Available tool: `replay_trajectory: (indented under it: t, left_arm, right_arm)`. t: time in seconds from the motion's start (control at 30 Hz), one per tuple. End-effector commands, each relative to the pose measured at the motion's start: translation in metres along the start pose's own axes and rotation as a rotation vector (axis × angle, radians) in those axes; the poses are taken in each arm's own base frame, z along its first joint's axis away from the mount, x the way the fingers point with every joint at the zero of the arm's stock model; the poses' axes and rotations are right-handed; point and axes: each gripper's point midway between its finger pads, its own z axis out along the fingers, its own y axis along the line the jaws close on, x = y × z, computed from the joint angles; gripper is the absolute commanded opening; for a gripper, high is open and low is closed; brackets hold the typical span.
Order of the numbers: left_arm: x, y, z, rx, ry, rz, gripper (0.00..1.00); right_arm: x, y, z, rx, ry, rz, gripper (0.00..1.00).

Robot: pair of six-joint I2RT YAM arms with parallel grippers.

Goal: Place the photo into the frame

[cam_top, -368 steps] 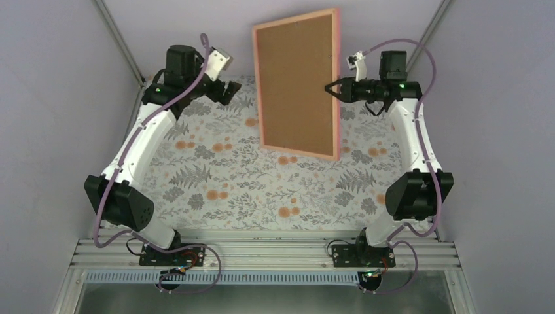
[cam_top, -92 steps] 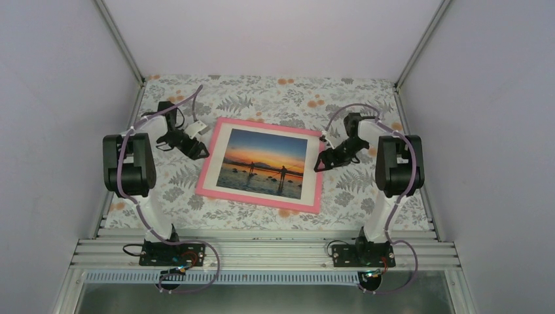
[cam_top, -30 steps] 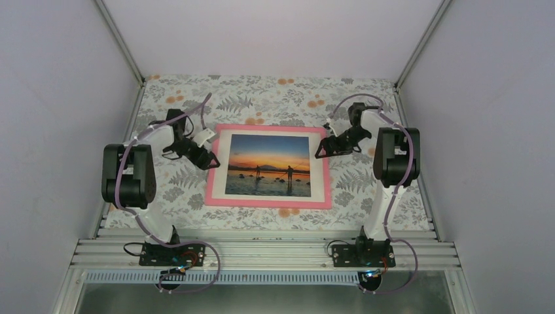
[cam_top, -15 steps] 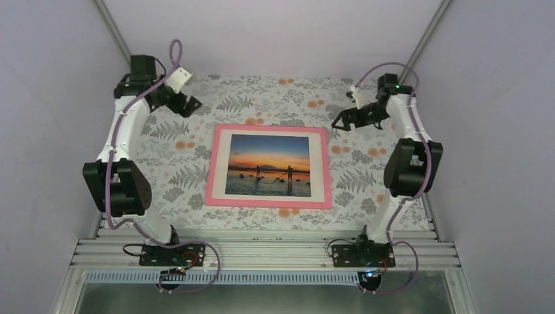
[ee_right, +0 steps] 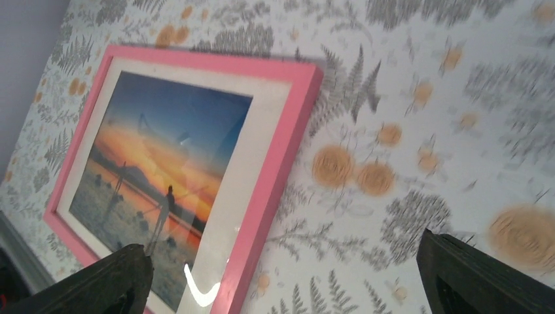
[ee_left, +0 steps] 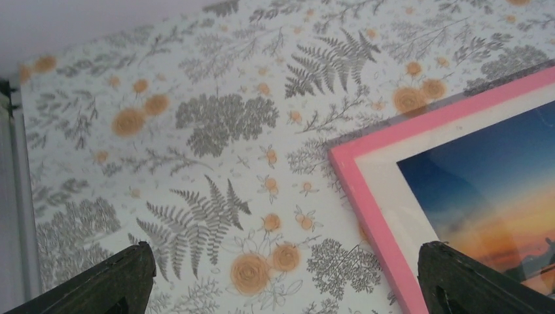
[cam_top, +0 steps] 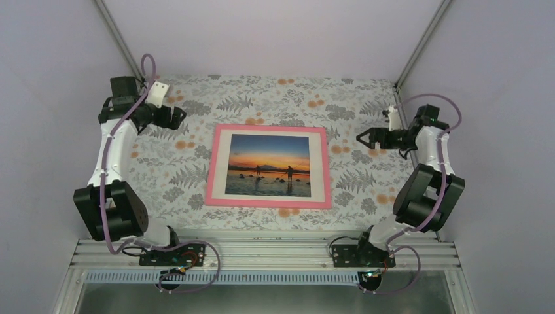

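The left gripper, spread open and empty left of the frame, is best held clear so nothing is nudged, while the photo, a glossy sunset with dark figures, is seen flat inside the frame's pink edge, and the right gripper is spread empty to its right.

Your sunset photo lies flat inside the pink frame, midway between left gripper and right gripper, touching neither.
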Motion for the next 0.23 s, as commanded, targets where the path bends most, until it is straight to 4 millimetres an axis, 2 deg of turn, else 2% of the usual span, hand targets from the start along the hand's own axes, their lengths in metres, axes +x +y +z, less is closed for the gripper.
replay_trajectory:
  t: [0.0,0.1,0.2]
  left_arm:
    - [0.013,0.002,-0.003,-0.052,-0.006,-0.055,1.0]
    - [0.022,0.0,-0.003,-0.064,-0.001,-0.071,1.0]
    - [0.018,0.001,-0.01,-0.085,-0.02,-0.069,1.0]
  right_arm:
    - [0.011,0.008,-0.002,-0.034,-0.048,-0.011,1.0]
    - [0.017,0.014,-0.003,-0.042,-0.052,-0.011,1.0]
    - [0.016,0.02,-0.008,-0.045,-0.059,-0.025,1.0]
